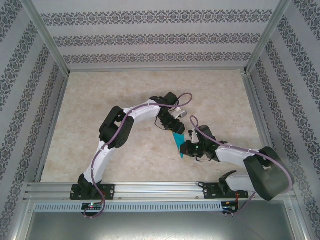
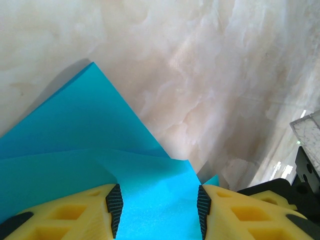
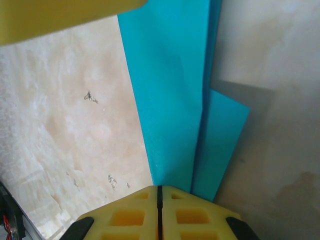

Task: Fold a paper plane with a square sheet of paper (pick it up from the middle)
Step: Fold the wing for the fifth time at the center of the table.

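The left arm's white shell and black joints, with a purple cable looped along them, reach across the beige, marble-veined table [image 1: 100,110]. The left end effector [image 2: 157,216] has moulded yellow fingers with hollow square pockets and black ribbed pads [image 2: 114,202]. The fingers stand spread, and the thin teal-blue sheet of paper [image 2: 85,125] runs under them and across the gap. The pictures do not show whether the pads press on it.

The paper is matte and smooth, unmarked, and folded over itself. One sharp corner points away across the table, and a soft buckle rises just ahead of the fingers. From above, it is a narrow slanted sliver [image 1: 178,143] at mid-table, between the two arms' tips.

The right end effector [image 3: 159,197] has the same yellow fingers, pressed flat together with only a thin seam between them, over the end of the folded paper [image 3: 170,100]. There, two layers overlap along a straight crease, with a shorter flap to the right.
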Action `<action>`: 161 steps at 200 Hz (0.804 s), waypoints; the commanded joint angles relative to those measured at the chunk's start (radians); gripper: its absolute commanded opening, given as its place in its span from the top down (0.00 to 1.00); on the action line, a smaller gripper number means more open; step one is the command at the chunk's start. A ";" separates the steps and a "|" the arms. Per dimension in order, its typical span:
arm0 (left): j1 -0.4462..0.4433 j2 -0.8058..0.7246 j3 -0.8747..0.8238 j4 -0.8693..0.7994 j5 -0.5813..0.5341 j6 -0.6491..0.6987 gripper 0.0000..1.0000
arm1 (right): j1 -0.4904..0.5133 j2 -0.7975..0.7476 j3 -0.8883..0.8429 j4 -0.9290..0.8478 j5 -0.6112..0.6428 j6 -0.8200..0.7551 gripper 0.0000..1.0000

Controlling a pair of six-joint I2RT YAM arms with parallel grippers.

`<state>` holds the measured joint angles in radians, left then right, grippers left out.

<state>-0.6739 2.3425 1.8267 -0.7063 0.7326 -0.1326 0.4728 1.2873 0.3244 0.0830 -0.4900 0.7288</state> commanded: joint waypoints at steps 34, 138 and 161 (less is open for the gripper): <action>0.025 0.065 0.035 -0.037 -0.137 -0.079 0.51 | 0.000 -0.078 -0.041 -0.251 0.043 -0.019 0.92; 0.043 0.069 0.032 -0.010 -0.127 -0.094 0.51 | 0.010 -0.086 -0.025 -0.325 0.104 -0.022 0.93; 0.055 0.068 0.030 -0.002 -0.121 -0.097 0.51 | 0.016 -0.085 -0.024 -0.328 0.114 -0.019 0.93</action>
<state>-0.6720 2.3581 1.8591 -0.7288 0.7269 -0.2199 0.4744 1.1851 0.3191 -0.0891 -0.4416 0.7265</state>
